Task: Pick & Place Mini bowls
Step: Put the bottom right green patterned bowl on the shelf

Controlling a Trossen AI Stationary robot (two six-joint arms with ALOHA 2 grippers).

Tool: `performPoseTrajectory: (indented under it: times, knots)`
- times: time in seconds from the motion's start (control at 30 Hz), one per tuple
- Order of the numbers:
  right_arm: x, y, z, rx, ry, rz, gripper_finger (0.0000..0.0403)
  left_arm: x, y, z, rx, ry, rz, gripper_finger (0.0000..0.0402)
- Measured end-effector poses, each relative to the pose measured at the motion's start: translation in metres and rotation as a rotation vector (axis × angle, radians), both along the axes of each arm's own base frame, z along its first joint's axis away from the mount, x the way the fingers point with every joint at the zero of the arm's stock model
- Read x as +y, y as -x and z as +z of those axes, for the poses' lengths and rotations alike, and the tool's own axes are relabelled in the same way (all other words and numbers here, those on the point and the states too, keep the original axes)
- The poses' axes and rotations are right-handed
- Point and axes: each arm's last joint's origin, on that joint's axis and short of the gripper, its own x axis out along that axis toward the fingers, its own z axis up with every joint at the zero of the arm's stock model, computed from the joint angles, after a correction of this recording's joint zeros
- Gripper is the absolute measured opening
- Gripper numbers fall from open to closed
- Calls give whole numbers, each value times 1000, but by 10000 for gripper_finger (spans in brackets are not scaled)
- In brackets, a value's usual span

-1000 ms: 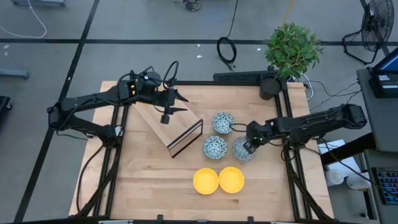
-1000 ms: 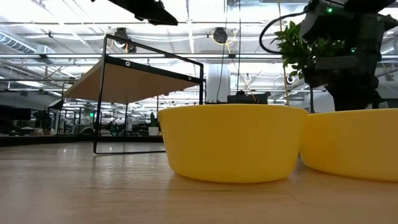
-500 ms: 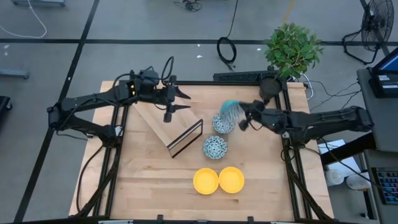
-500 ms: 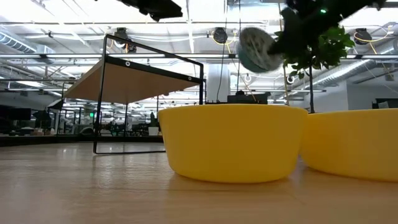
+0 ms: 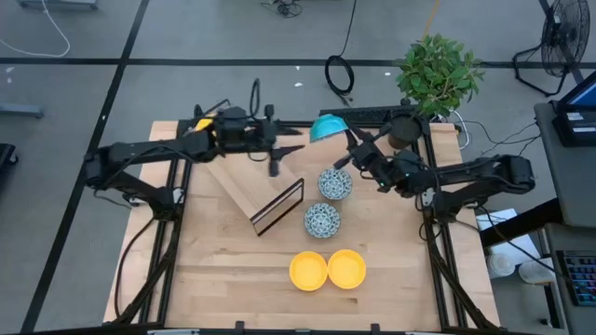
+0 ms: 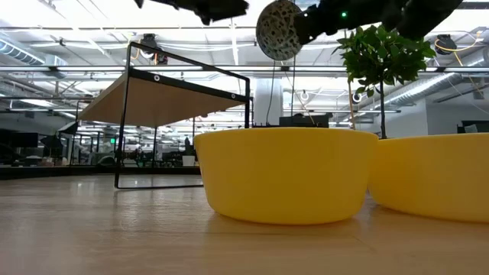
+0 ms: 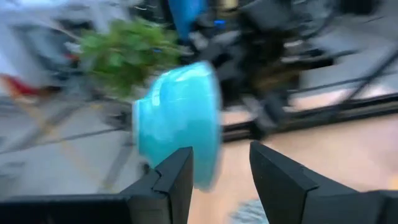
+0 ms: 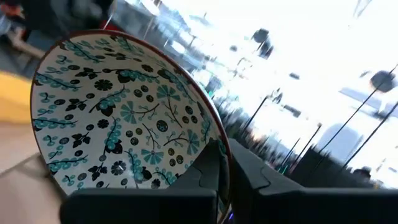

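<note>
My right gripper (image 5: 339, 140) is raised over the table's far edge, shut on a blue-patterned mini bowl (image 5: 326, 127). That bowl shows high up in the low view (image 6: 279, 29) and fills the right wrist view (image 8: 118, 118). My left gripper (image 5: 285, 158) hovers open just left of it, above the rack, with the bowl (image 7: 180, 124) straight ahead of its fingers (image 7: 177, 177). Two more patterned bowls (image 5: 335, 183) (image 5: 321, 220) and two yellow bowls (image 5: 308, 270) (image 5: 346, 268) stand on their bases on the table. A third yellow bowl is partly hidden behind my left arm, at the table's far left. My right gripper pinches the patterned bowl by its rim (image 8: 219, 149), one finger (image 8: 208, 171) inside the bowl and the other outside. The fingers come at it from the table's right side, slanting upward. The bowl is lifted clear of the table and tipped onto its side.
A black wire rack with a wooden top (image 5: 256, 191) stands left of the patterned bowls, under my left gripper. A potted green plant (image 5: 436, 74) sits at the table's far right corner, close behind my right arm. Bare wood lies at the near left (image 5: 214, 270).
My right gripper has lifted the patterned bowl off the table beside the other two, carrying it up and toward the far edge and my left gripper; the bowl has tipped from upright onto its side. My left gripper has moved a little toward the right.
</note>
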Motion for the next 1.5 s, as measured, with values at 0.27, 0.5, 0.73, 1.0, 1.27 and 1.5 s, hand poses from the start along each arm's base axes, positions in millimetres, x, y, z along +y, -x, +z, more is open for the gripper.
performPoseTrajectory:
  times: [0.27, 0.5, 0.73, 1.0, 1.27, 1.5]
  knots:
    - [-11, -1, 0, -50, 48, -18, 4, 6, -22, -12, -33, -138, 277, 161]
    - [-26, 2, 0, -48, 72, -25, 4, 5, -24, -14, -24, -145, 298, 161]
    - [-43, 7, 1, -64, 72, -80, 4, 2, -21, -11, 19, -236, 400, 161]
    - [-59, 9, -4, -88, 9, -33, 4, 4, -20, -12, 39, -259, 429, 161]
    - [-71, 10, -10, -115, -71, 115, 4, 13, -20, -22, 94, -204, 417, 161]
    - [-78, 2, -13, -199, -26, 234, 4, 25, -19, -26, 85, -144, 438, 161]
